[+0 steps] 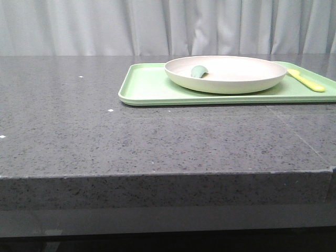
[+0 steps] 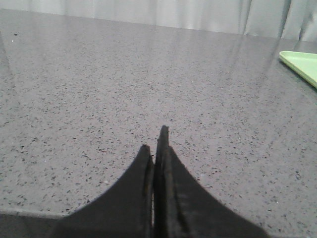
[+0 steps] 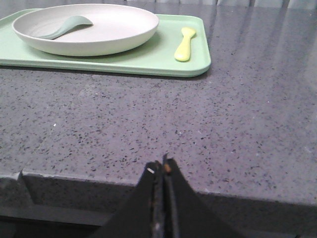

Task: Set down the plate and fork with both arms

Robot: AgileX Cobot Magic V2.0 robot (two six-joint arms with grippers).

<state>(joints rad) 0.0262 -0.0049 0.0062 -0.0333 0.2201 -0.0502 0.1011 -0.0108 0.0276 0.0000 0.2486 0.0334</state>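
The cream-white plate (image 1: 226, 73) sits on the light-green tray (image 1: 147, 86) at the back right of the table; it also shows in the right wrist view (image 3: 86, 28). The pale-yellow fork (image 1: 306, 80) lies on the tray to the right of the plate, and shows in the right wrist view (image 3: 184, 43). A muted-green spoon (image 1: 199, 71) rests inside the plate. My left gripper (image 2: 154, 144) is shut and empty over bare table, far from the tray. My right gripper (image 3: 163, 166) is shut and empty at the table's front edge. Neither gripper shows in the front view.
The grey speckled stone table (image 1: 79, 121) has a front edge with a chipped notch at the right (image 1: 331, 170). A corner of the tray (image 2: 299, 62) shows in the left wrist view. A grey curtain (image 1: 105, 26) hangs behind.
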